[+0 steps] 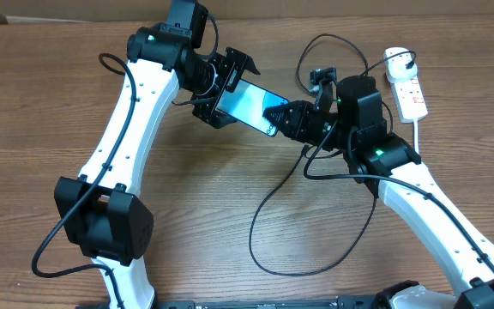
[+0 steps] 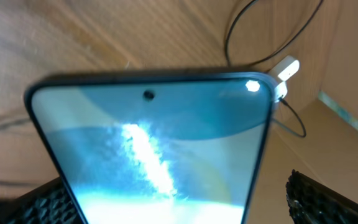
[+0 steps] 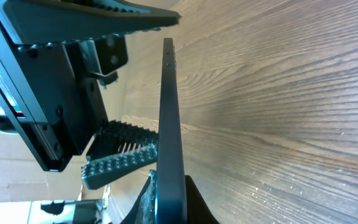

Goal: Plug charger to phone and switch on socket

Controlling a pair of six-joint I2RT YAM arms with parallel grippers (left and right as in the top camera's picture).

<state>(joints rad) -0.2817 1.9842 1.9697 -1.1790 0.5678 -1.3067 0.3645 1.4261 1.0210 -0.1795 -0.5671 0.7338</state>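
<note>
Two pincers meet at the phone (image 1: 249,103), near the middle of the worktop (image 1: 50,103): my left pincer (image 1: 224,88) stands spread around its top end, and my right pincer (image 1: 274,116) is pressed together on its bottom end. I can't see the charger (image 1: 341,39) tip seated, and the socket (image 1: 408,90) at far right looks untouched, so I judge plugging unfinished and switching still to do.

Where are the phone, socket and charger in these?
phone (image 1: 247,101): overhead view, middle of the lit screen.
socket (image 1: 411,94): overhead view, white block's top face.
charger (image 1: 321,36): overhead view, top of the black cable's loop.
</note>
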